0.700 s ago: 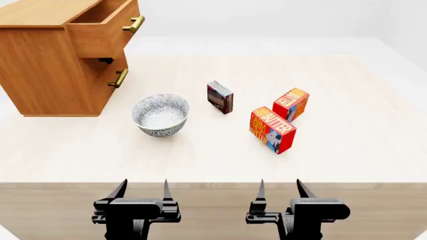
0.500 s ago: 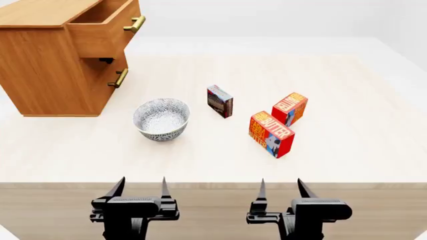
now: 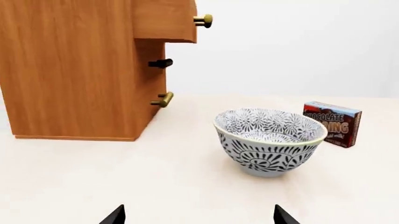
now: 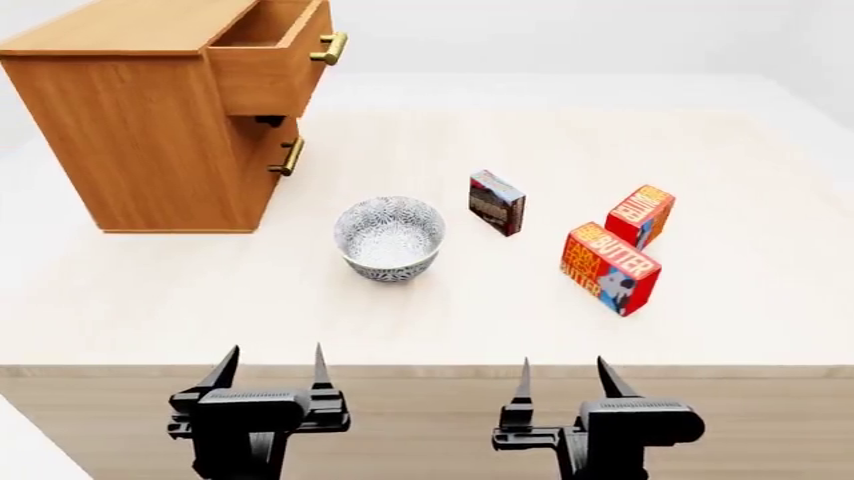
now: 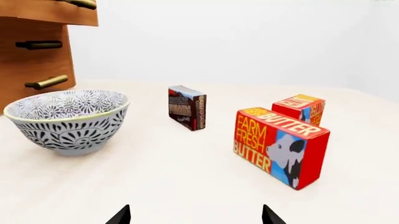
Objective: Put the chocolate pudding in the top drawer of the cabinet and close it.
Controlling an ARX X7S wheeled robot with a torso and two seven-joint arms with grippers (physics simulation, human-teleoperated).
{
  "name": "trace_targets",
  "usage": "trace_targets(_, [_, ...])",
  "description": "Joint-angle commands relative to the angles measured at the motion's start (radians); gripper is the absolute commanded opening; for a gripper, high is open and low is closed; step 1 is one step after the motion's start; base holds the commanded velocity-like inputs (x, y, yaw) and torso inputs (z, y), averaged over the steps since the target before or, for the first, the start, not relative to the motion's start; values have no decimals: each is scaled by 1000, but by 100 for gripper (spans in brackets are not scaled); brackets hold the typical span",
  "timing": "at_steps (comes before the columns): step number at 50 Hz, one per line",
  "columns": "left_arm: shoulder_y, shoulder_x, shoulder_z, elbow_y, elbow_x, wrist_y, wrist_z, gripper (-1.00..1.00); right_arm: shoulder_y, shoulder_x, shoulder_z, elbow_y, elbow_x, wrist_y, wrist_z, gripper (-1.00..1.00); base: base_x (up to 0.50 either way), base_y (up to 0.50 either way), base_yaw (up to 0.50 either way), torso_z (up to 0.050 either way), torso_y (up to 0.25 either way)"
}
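The chocolate pudding (image 4: 497, 203) (image 3: 332, 123) (image 5: 186, 107) is a small dark carton standing on edge near the middle of the table, right of the bowl. The cabinet (image 4: 160, 120) (image 3: 74, 70) stands at the far left; its top drawer (image 4: 274, 55) (image 3: 165, 21) is pulled out, with a brass handle (image 4: 328, 48). Both grippers hover off the table's near edge, far from the pudding. My left gripper (image 4: 270, 368) (image 3: 198, 215) is open and empty. My right gripper (image 4: 562, 378) (image 5: 195, 215) is open and empty too.
A blue-patterned white bowl (image 4: 388, 237) (image 3: 270, 140) (image 5: 67, 120) sits between cabinet and pudding. Two red-orange butter boxes (image 4: 610, 267) (image 4: 641, 216) (image 5: 279, 145) lie to the right. The table's near edge (image 4: 427, 368) runs just ahead of both grippers.
The head view has shifted: cabinet, bowl and boxes all appear further right in the picture. The left gripper has drifted slightly left. Nothing has been grasped.
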Motion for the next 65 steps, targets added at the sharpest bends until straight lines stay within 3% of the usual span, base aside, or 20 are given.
trace_targets(1, [5, -21, 13, 5, -15, 16, -15, 100, 2, 11, -27, -17, 2, 15, 22, 100, 0, 500, 0, 0, 0])
trace_targets(26, [-14, -63, 22, 8, -35, 50, -40, 100, 23, 31, -74, -46, 9, 34, 64, 100, 0, 500, 0, 0, 0])
trace_targets(31, [-33, -79, 32, 8, -14, 77, -39, 100, 34, 37, -68, -93, 10, 94, 88, 100, 0, 0, 0, 0, 0])
trace_targets(38, [-134, -130, 47, 42, 8, 29, -8, 100, 70, 51, -45, -207, 58, 248, 97, 100, 0, 0, 0, 0, 0])
trace_targets(42, [-188, -167, 57, 90, -32, -79, 44, 100, 101, 76, -50, -278, 66, 297, 81, 100, 0, 0, 0, 0, 0])
trace_targets(50, [-323, -219, 52, 185, -122, -337, 101, 100, 218, 147, -2, -472, 260, 606, -2, 100, 0, 0, 0, 0, 0])
trace_targets(54, [-409, -244, 54, 206, -145, -424, 122, 100, 312, 200, -15, -520, 296, 776, -18, 100, 0, 0, 0, 0, 0])
trace_targets(65, [-611, -276, 45, 199, -207, -593, 161, 100, 522, 218, 92, -573, 454, 1082, -20, 100, 0, 0, 0, 0, 0])
